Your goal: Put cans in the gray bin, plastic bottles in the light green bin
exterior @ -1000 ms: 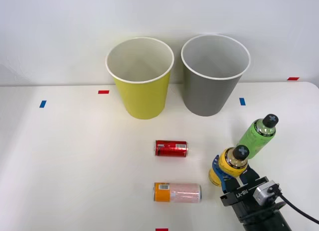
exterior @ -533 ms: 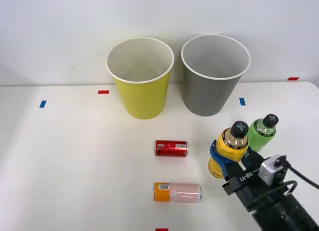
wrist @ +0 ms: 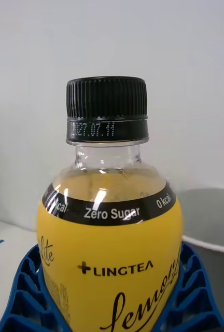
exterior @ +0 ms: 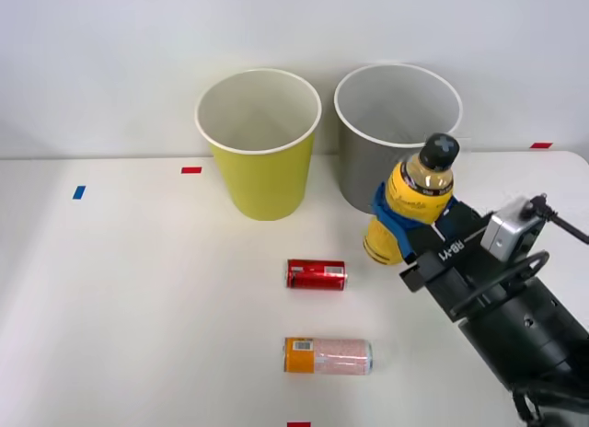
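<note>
The yellow-labelled bottle (exterior: 411, 206) hangs lifted above the surface (exterior: 138, 307), upright with a slight lean, its black cap (wrist: 106, 106) uppermost, in front of the gray bin (exterior: 391, 160) and to the right of the light green bin (exterior: 262, 160). It looks nearly full of tea, so I judge it fairly heavy for its size, with liquid that could slosh and shift the load. The label is smooth plastic (likely slippery), and the wall probably gives a little under pressure, so the broad lower body is the sensible place to hold it, not the narrow neck.

That is where the right end effector (exterior: 405, 236) has it: the blue ribbed fingers (wrist: 192, 290) are clamped on the bottle's lower body, one on either side, as wide apart as the bottle itself. The wrist view shows the ribs hugging the label, with the gray bin's white rim just behind.

Lower on the surface lie the red can (exterior: 316, 274) and the orange-ended can (exterior: 328, 355), both on their sides, well apart from the bins.
</note>
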Available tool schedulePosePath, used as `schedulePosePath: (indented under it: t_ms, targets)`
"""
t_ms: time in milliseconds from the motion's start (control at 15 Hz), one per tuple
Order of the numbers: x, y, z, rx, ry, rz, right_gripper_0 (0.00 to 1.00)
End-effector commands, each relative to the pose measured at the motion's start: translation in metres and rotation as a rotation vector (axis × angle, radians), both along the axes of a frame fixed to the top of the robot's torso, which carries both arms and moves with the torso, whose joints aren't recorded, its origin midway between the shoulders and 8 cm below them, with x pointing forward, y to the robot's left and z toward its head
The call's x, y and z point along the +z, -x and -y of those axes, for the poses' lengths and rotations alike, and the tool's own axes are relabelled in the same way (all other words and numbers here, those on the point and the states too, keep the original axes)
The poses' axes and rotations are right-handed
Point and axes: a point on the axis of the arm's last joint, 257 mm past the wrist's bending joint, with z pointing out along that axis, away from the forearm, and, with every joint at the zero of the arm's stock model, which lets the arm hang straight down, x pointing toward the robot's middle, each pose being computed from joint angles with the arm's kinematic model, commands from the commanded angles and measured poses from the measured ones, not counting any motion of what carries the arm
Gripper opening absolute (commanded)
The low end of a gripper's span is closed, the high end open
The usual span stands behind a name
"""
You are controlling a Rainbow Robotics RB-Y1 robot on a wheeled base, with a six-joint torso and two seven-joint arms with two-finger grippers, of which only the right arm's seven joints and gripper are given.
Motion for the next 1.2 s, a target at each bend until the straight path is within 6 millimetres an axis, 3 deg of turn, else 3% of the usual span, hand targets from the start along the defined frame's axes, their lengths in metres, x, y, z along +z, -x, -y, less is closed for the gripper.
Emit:
schedulePosePath:
  t_ms: [67,200,400,600,867,1200]
  targets:
    - [0.042,-0.017,-0.032,0.101,-0.049,0.006,0.0]
    - [0.071,-0.024,-0.051,0.153,-0.064,0.026,0.0]
    - [0.098,-0.036,-0.079,0.197,-0.041,0.016,0.0]
    - [0.104,-0.063,-0.098,0.206,-0.031,0.01,0.0]
    - [0.12,-0.122,-0.13,0.182,-0.024,0.02,0.0]
    - [0.115,-0.176,-0.177,0.16,0.005,-0.011,0.0]
